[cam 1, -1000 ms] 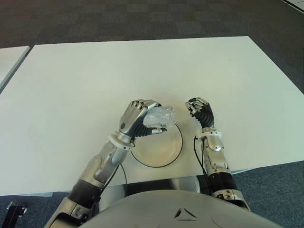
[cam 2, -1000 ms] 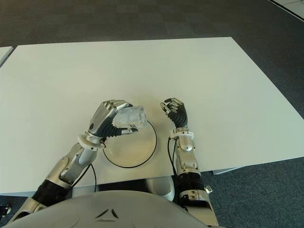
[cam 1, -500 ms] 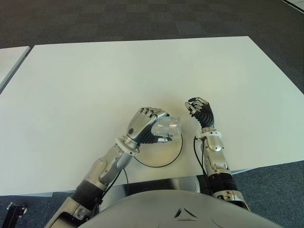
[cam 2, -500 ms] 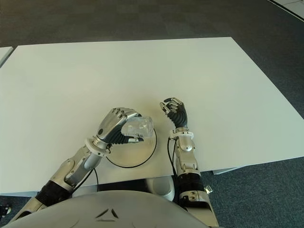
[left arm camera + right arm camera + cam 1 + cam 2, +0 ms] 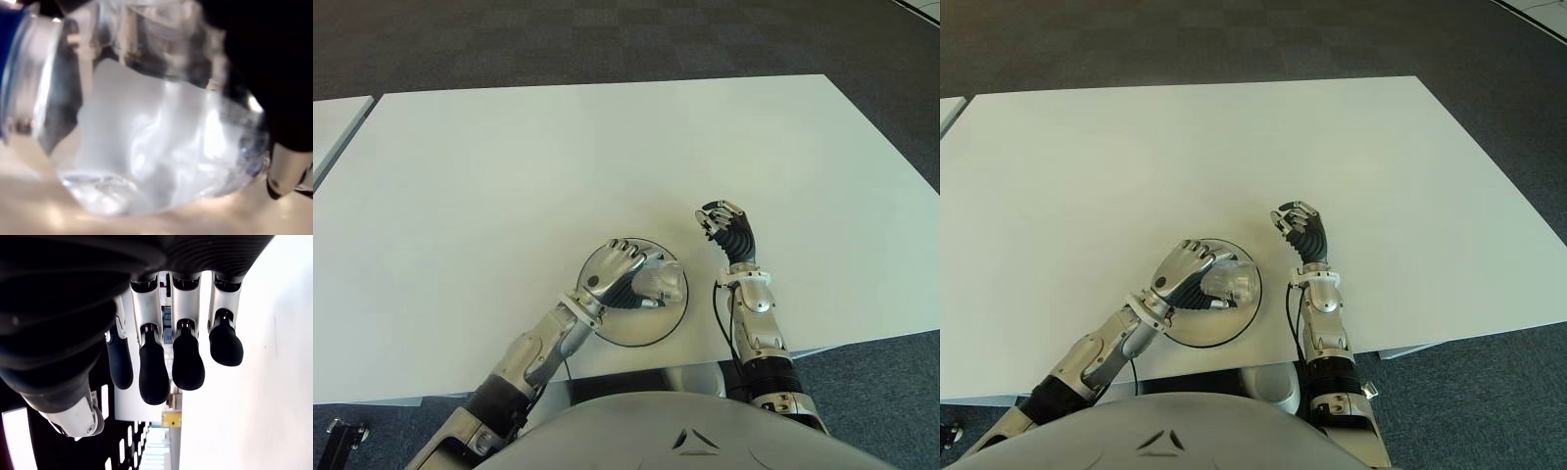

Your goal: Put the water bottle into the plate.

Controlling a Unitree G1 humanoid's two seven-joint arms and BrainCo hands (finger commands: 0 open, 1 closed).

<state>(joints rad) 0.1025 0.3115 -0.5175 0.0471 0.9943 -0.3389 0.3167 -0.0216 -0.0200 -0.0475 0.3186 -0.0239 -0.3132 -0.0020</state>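
A clear water bottle with a blue cap is held on its side, and my left hand is shut around it from above. Hand and bottle are over the round white plate with a dark rim, near the table's front edge. In the left wrist view the bottle fills the picture, very close to a pale surface; I cannot tell whether they touch. My right hand shows just right of the plate, fingers loosely bent and holding nothing.
The white table stretches wide behind and to both sides of the plate. Its front edge runs close to my arms. A second table's corner shows at far left. Dark carpet surrounds both.
My left hand has carried the bottle down and toward me, from above the plate's far rim to low over its middle. The right hand has not moved.
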